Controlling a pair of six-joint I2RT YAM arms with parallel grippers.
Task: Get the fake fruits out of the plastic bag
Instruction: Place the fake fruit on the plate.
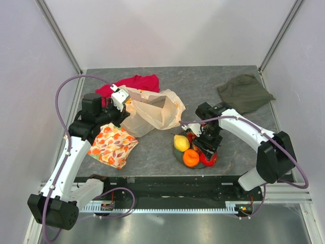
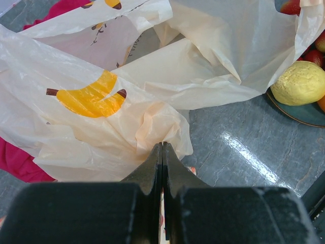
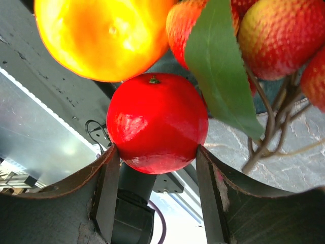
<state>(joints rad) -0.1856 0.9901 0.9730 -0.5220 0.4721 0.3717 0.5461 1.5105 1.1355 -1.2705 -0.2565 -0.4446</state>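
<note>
Thin, crinkly beige-peach plastic bag [image 1: 152,114] lies centre-left on grey table [image 1: 152,152]. Long axis runs approx left-right, mouth and loop handles face right, twd the fruit. L hand [image 2: 162,147] fully closed, pinching the bag's bunched left edge. R hand [image 3: 155,152] part open, fingers clamped either side of glossy red apple [image 3: 155,127], stem end facing away from the hand. Apple is at the table's front edge, touching round orange fruit [image 1: 191,158]. Bumpy yellow pear [image 1: 181,143] sits just behind on dark teal plate [image 2: 304,114]. Red berries w/ green leaf [image 3: 274,35] are close by. Flowered orange cloth [image 1: 112,145] sits front-left, red cloth [image 1: 134,83] behind the bag, olive cloth [image 1: 245,92] far right. Bare table btwn bag and olive cloth.
</note>
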